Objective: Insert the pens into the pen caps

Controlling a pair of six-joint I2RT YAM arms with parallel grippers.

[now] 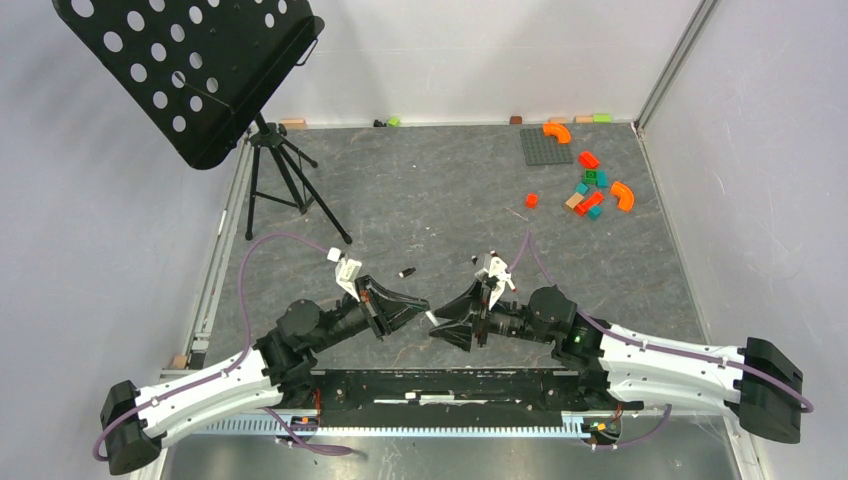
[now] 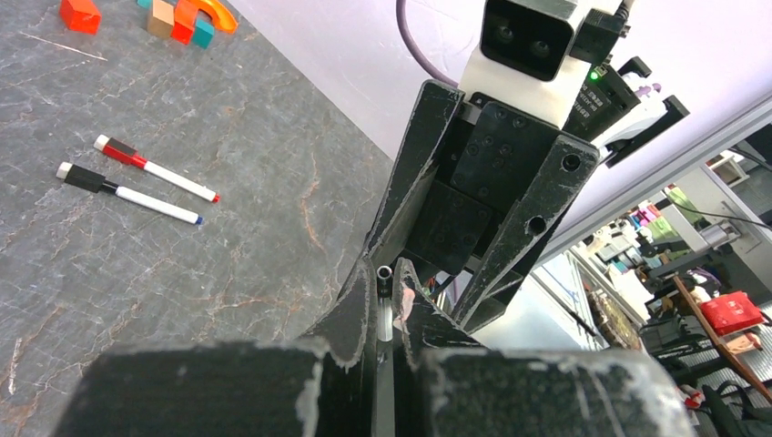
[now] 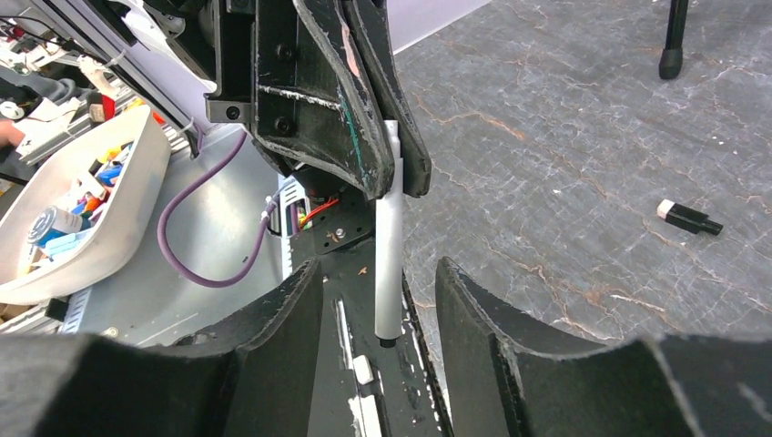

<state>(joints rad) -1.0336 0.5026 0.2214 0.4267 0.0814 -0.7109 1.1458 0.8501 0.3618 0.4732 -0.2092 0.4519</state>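
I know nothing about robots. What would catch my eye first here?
Front and centre, the left gripper has its jaws shut on a white pen, aimed between the open jaws of the right gripper. A big perforated music stand looms at far left, and bright toy blocks lie scattered at far right.

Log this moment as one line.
left gripper: shut on white pen | right gripper: open, facing pen end | black cap: lying on table
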